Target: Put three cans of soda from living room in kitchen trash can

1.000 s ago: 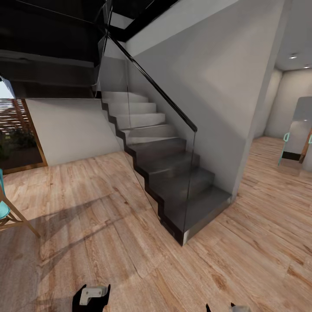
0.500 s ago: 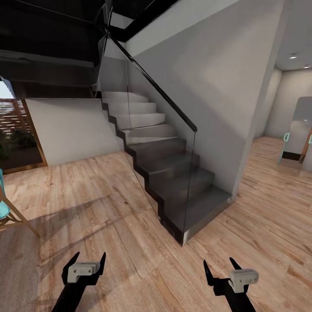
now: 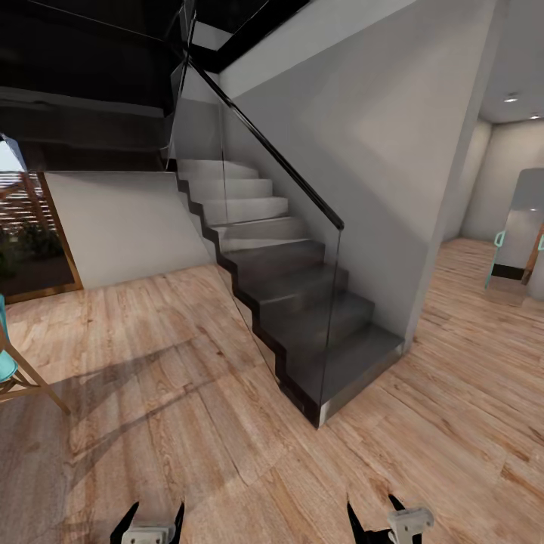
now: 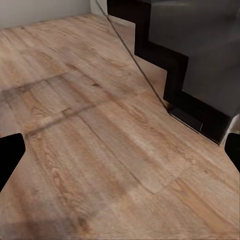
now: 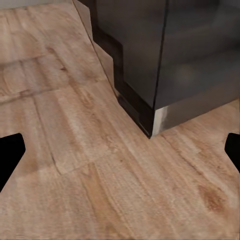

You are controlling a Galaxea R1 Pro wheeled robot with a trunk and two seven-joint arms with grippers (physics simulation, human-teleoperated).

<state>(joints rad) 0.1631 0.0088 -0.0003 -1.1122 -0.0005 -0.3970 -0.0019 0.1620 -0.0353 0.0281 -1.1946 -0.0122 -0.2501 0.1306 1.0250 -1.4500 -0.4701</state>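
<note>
The cans of soda and the trash can are out of view. I face a hallway with a staircase. Low in the head view, my left gripper [image 3: 157, 512] and my right gripper [image 3: 372, 508] hang over the wood floor [image 3: 189, 423], both open with nothing between their black fingers. In the left wrist view the left gripper [image 4: 120, 155] spans bare planks beside the bottom step. The right gripper [image 5: 120, 152] in its wrist view points at the floor by the stair's front corner.
A dark staircase [image 3: 302, 317] with a glass balustrade [image 3: 279, 249] rises ahead, its bottom step [image 5: 165, 75] close. A teal chair with wooden legs [image 3: 19, 378] stands at the left by a wood-framed glass door [image 3: 30, 234]. A passage [image 3: 483, 317] opens on the right.
Both grippers rose into the head view with fingers spread half a second ago and have since dropped back toward the picture's lower edge. The scene itself has not shifted.
</note>
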